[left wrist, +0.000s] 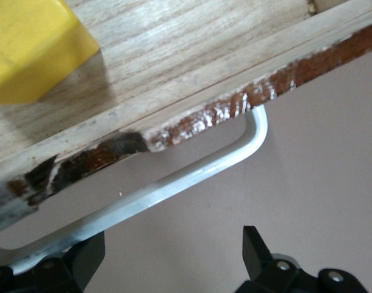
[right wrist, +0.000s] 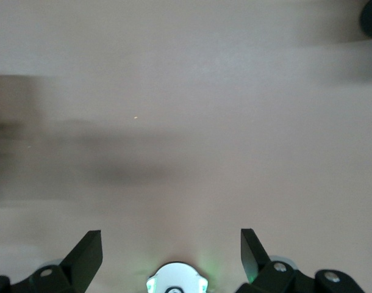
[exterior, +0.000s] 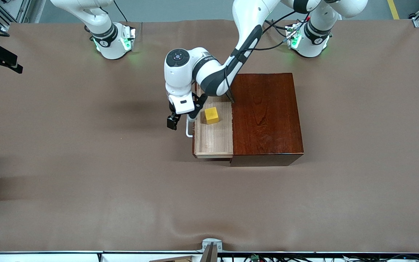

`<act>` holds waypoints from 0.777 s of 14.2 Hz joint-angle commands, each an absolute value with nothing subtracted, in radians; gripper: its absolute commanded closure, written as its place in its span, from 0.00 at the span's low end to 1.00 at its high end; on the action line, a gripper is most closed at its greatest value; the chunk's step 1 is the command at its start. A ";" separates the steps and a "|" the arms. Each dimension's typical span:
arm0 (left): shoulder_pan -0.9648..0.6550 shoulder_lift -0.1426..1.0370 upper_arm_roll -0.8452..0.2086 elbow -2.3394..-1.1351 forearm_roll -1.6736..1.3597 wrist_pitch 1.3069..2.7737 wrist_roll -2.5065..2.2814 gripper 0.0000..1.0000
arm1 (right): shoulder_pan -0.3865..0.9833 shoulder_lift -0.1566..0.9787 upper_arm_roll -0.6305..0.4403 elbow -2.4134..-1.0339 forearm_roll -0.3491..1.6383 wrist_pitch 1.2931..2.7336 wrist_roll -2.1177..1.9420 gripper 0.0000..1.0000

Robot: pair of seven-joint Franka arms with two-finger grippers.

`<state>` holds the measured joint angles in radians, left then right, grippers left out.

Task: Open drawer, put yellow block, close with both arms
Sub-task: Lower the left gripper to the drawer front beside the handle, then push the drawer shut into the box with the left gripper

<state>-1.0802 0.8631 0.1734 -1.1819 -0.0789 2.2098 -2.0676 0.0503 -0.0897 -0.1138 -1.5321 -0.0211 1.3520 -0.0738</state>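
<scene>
- Front view: brown surface [exterior: 86,163] carries the dark box [exterior: 266,116], its drawer [exterior: 213,140] pulled out toward the right arm's end
- yellow block [exterior: 211,115] sits in the drawer
- left gripper [exterior: 182,119] is at the white handle [exterior: 188,130], fingers [left wrist: 256,250] released
- right gripper [right wrist: 171,256] hangs over bare surface, fingers spread

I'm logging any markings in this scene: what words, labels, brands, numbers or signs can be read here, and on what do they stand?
No text here can be read.
A small dark print on the left arm, near its wrist: too small to read.
A round mark on each arm's base: too small to read.
The drawer, its handle, the yellow block and the wooden box carry no lettering.
</scene>
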 commanded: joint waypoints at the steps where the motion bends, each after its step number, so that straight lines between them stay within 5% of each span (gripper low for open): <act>1: -1.040 0.839 0.186 -1.184 -0.078 2.083 -2.033 0.00 | 0.051 -0.077 -0.098 -1.499 -0.083 1.347 -0.095 0.00; 11: -0.950 0.815 0.184 -1.186 -0.084 1.890 -2.014 0.00 | 0.037 -0.060 -0.103 -1.465 -0.013 1.361 -0.094 0.00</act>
